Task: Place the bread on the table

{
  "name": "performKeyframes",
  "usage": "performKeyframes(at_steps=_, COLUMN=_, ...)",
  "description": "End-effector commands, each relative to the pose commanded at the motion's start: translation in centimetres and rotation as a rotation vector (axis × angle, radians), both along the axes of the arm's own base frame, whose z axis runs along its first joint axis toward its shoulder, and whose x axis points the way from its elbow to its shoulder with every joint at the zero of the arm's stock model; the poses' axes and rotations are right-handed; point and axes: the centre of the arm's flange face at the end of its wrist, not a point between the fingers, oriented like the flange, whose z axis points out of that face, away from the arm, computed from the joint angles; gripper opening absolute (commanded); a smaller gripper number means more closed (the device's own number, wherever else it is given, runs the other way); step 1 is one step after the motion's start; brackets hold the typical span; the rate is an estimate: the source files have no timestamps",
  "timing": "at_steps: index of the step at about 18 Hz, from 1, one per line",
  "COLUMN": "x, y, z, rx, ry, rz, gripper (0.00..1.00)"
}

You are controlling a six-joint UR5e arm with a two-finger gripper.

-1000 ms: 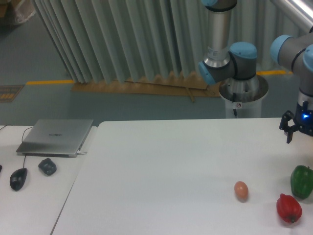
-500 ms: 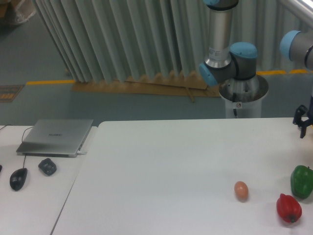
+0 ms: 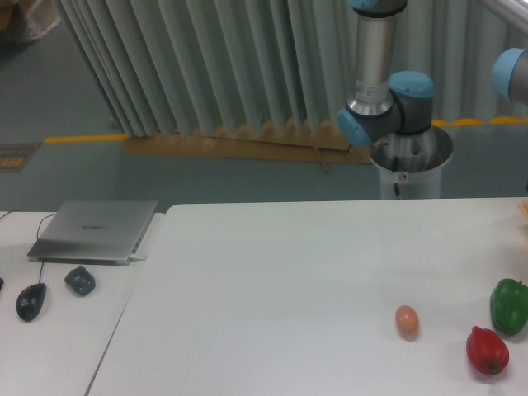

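The table (image 3: 280, 272) is the wide white top filling the lower frame. No bread shows clearly. A small tan sliver (image 3: 524, 209) sits at the right edge of the frame above the table, and I cannot tell what it is. My gripper is out of view past the right edge. Only the arm's grey-and-blue joints show, at the back (image 3: 388, 99) and at the top right corner (image 3: 513, 73).
A brown egg (image 3: 406, 320), a red pepper (image 3: 487, 350) and a green pepper (image 3: 510, 305) lie on the table at the front right. On the adjoining desk (image 3: 49, 355) at left are a closed laptop (image 3: 95, 231), a black mouse (image 3: 31, 300) and a small dark object (image 3: 80, 280).
The gripper moved right along the table's far right side and has left the frame. The objects on the table have not moved.
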Motion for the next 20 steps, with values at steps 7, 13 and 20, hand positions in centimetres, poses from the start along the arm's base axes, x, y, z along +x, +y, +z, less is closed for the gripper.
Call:
performKeyframes(at_steps=7, x=-0.5, y=-1.3, z=-1.0, rx=-0.078, ry=-0.003, rz=-0.154, gripper=1.00)
performKeyframes(at_steps=13, x=-3.9, y=-2.2, z=1.4, rx=0.027, ry=0.073, rz=0.047, gripper=1.00)
performKeyframes(at_steps=20, x=-7.9, y=-2.1, z=-1.9, rx=0.101, ry=0.138, rz=0.281, gripper=1.00)
